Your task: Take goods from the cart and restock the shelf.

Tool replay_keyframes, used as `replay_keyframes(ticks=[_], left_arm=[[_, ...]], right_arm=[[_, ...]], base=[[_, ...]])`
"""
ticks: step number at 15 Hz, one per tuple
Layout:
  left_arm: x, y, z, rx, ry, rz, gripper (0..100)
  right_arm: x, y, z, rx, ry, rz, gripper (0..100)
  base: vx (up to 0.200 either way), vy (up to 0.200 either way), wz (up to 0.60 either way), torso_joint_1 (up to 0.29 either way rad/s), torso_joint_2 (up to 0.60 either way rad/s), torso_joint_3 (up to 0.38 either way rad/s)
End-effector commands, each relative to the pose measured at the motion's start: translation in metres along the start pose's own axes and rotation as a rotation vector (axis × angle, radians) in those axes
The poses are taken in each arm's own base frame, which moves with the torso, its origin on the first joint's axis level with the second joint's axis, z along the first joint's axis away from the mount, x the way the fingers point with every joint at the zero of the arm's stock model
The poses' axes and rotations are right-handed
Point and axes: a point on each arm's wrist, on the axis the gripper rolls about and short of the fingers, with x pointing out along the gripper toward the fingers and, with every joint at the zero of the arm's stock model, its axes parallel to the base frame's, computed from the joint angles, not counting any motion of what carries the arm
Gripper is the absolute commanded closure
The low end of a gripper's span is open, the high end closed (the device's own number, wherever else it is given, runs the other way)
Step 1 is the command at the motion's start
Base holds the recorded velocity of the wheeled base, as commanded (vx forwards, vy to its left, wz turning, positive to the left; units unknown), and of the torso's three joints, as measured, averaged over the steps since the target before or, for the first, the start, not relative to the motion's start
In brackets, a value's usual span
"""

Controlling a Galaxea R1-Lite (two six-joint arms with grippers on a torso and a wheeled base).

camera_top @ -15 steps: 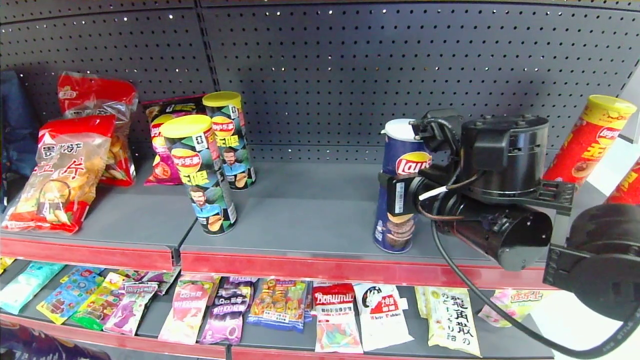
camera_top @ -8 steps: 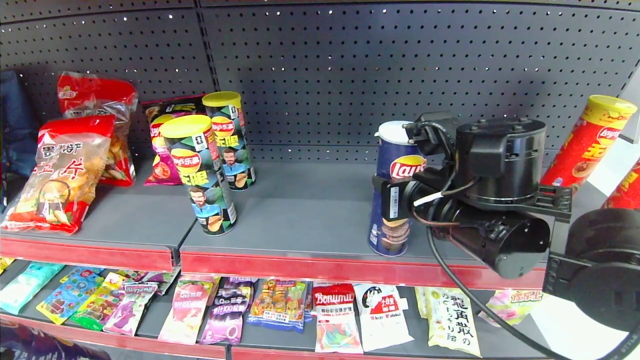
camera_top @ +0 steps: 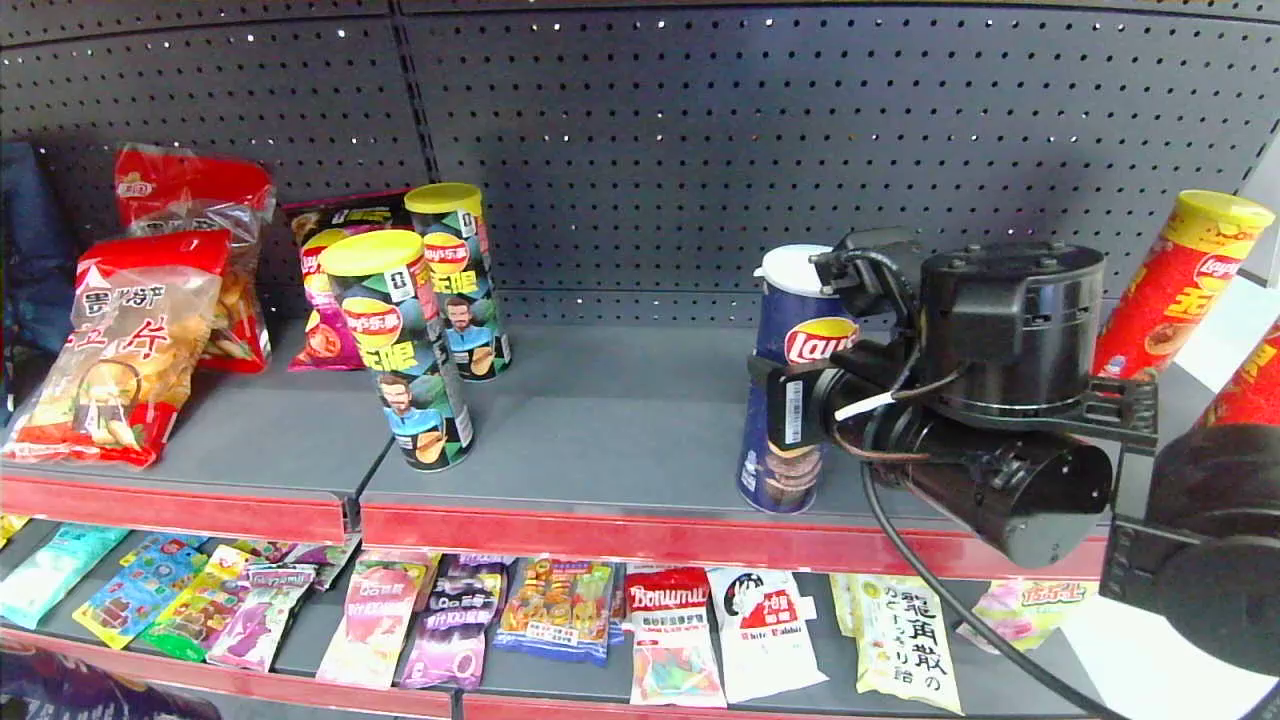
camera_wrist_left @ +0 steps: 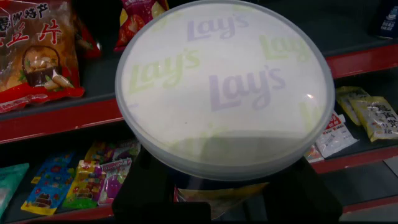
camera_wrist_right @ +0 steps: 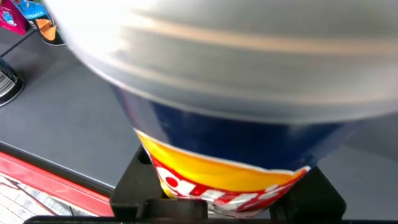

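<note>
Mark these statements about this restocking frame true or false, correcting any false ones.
1. The right tool grips a blue can. True.
2. That can lies on its side. False: it stands upright on the upper shelf, near its front edge.
3. Two yellow-lidded cans stand further left on the upper shelf. True.
4. The left tool is empty. False: the left tool holds a second can with a pale lid.
</note>
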Motion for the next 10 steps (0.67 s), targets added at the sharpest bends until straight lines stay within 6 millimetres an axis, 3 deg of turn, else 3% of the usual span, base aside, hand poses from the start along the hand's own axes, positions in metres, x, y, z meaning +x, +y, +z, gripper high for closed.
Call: replay_keyframes(ticks=[1,6,7,10], left_arm=[[0.0003,0.0,-0.0003,0.0,0.002,0.0,100],[0.0,0.0,-0.0004,0.0,0.001,0.0,100],[0.0,0.0,-0.0004,0.0,0.001,0.0,100],[-0.0002,-0.0001,-0.0004,0.0,-0.001,-0.001,100]], right_arm=[[-0.002,-0.0009,-0.0006,-0.001,0.002,0.0,100],[-0.0009,-0.0004,-0.0017,-0.008,0.006,0.0,100],[-0.0009,-0.0004,-0.0017,-0.008,0.006,0.0,0],[-0.0046,0.0015,0.001,-0.003,-0.005,0.011,0]], base=[[0.0,0.0,0.0,0.0,0.0,0.0],[0.0,0.0,0.0,0.0,0.0,0.0],[0.0,0.0,0.0,0.0,0.0,0.0],[0.0,0.0,0.0,0.0,0.0,0.0]])
